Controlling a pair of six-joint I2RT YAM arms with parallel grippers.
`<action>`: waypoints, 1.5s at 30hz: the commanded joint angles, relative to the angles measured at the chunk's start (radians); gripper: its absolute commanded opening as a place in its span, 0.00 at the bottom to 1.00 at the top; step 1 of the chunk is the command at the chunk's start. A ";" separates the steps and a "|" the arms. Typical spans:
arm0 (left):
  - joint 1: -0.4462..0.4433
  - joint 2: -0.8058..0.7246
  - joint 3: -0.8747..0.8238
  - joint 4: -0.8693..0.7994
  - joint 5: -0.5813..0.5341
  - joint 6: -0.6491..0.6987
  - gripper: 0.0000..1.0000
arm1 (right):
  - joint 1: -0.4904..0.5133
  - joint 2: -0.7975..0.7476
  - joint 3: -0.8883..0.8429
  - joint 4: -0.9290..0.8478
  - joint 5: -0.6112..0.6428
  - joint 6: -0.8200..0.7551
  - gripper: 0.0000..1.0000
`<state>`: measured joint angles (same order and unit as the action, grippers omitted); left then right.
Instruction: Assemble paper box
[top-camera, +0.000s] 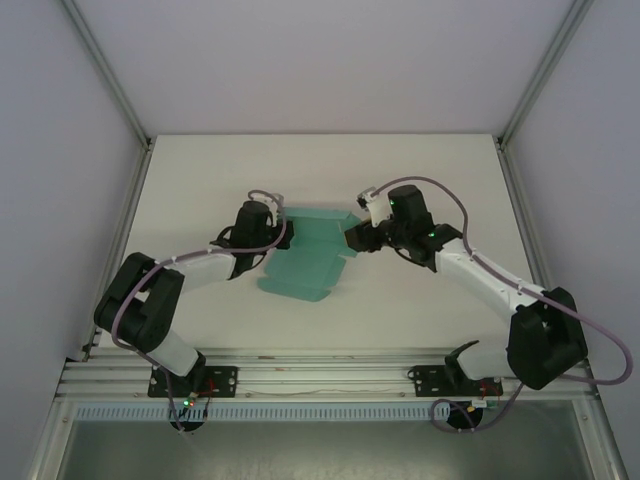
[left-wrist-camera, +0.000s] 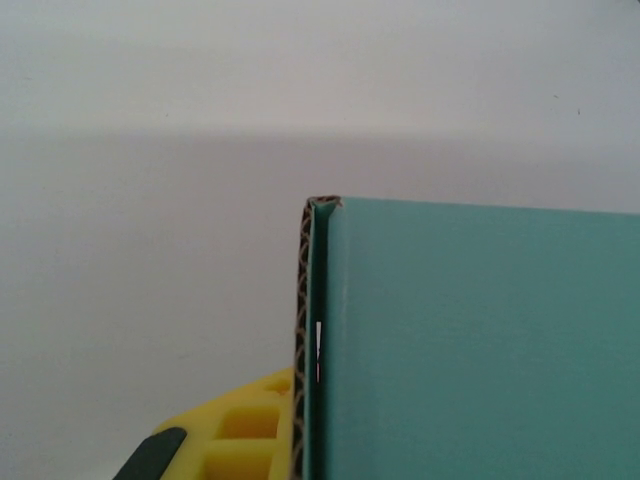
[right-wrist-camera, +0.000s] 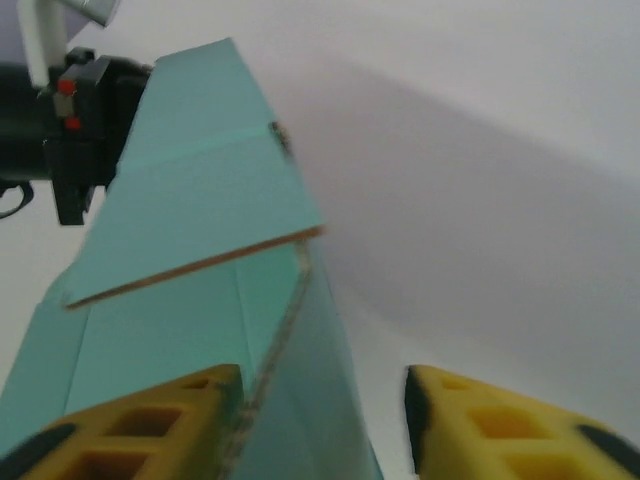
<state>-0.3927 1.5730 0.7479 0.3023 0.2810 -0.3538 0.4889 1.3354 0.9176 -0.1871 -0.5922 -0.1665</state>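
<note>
The right end effector (right-wrist-camera: 320, 388) straddles the box (top-camera: 305, 262) edge, released. The left end effector (top-camera: 270, 238) meets the opposite edge; it grips the box.

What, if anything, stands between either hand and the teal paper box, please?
Nothing visible does. The left hand is at the left edge of the paper box, and the right hand is at its right flap. In the right wrist view, a card wall of the box lies between that hand's spread yellow fingers.
</note>
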 joint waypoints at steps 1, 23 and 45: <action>0.000 0.006 0.051 -0.046 -0.015 -0.019 0.00 | -0.004 -0.013 0.031 0.032 -0.036 0.013 0.29; -0.038 0.155 0.267 -0.560 -0.791 -0.149 0.00 | 0.038 -0.037 0.014 0.100 0.182 0.048 0.00; -0.081 -0.143 0.043 -0.244 -0.358 0.036 0.00 | 0.009 -0.111 0.016 0.175 0.237 0.125 0.89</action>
<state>-0.4713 1.4475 0.7921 0.0399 -0.0826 -0.3305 0.4965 1.2491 0.9184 -0.0612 -0.3401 -0.0673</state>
